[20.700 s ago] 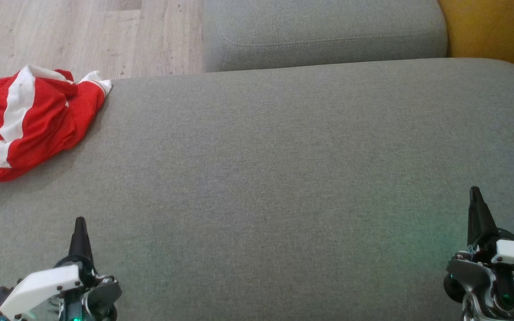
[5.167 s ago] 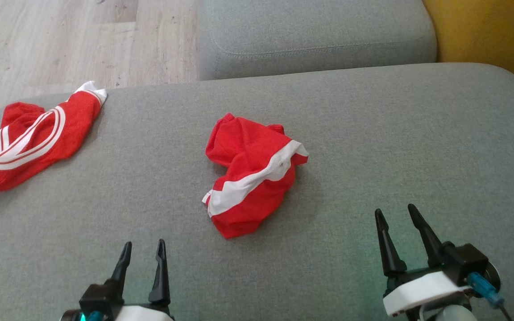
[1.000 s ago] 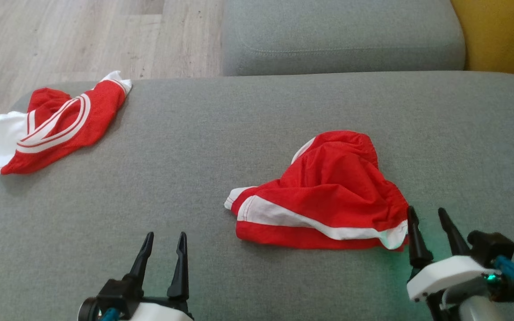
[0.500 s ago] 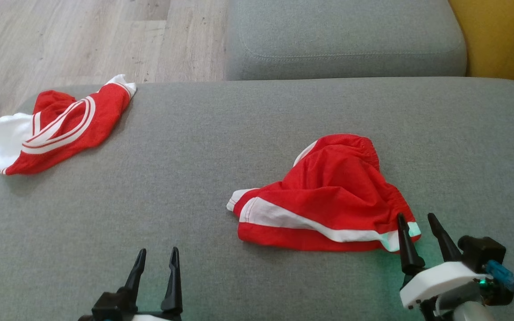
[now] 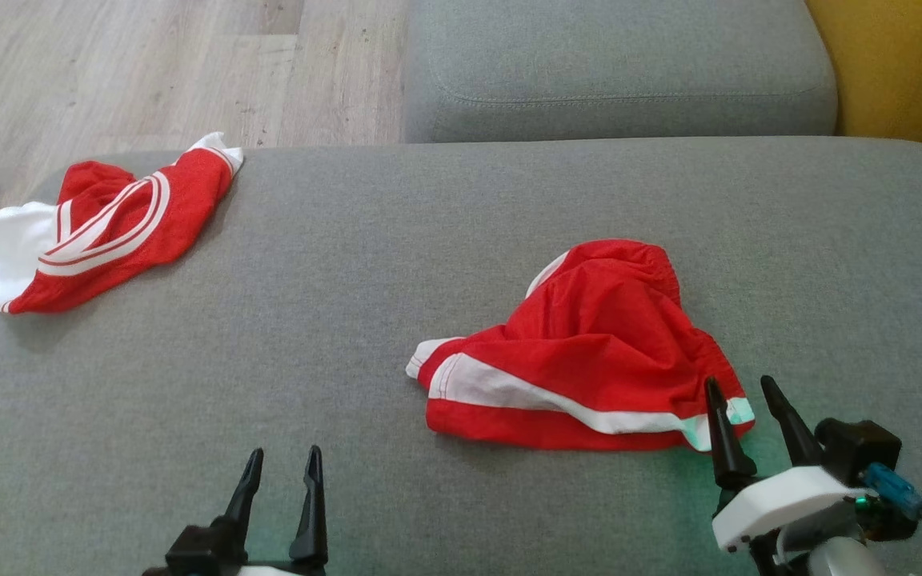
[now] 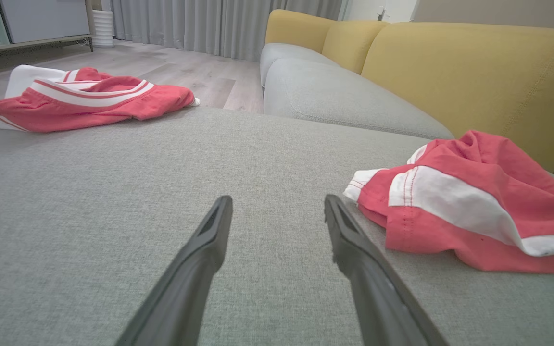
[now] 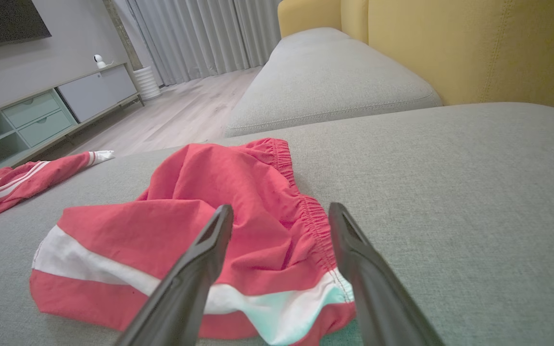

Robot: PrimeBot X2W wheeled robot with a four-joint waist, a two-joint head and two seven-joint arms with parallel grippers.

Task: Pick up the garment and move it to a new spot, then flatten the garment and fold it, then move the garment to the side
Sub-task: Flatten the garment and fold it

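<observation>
The garment [image 5: 597, 352], red shorts with a white stripe and a gathered waistband, lies crumpled on the grey couch seat [image 5: 349, 320], right of centre. In the right wrist view the garment [image 7: 238, 226] spreads just beyond my open right gripper [image 7: 282, 209], which hovers over its near right corner. From the head view, that right gripper [image 5: 743, 386] stands at the shorts' lower right edge, holding nothing. My left gripper [image 5: 285, 458] is open near the front edge, well left of the shorts. The left wrist view has the garment [image 6: 469, 206] to the right of the left gripper [image 6: 277, 202].
A second red and white garment [image 5: 101, 224] lies at the seat's far left corner, partly over the edge. A grey cushion [image 5: 613, 72] sits behind the seat, a yellow backrest [image 5: 901, 64] to the right, wooden floor [image 5: 149, 64] beyond.
Over the last second my right gripper has drawn slightly back and left along the shorts' near corner, and the left gripper has stayed still. The shorts lie as before.
</observation>
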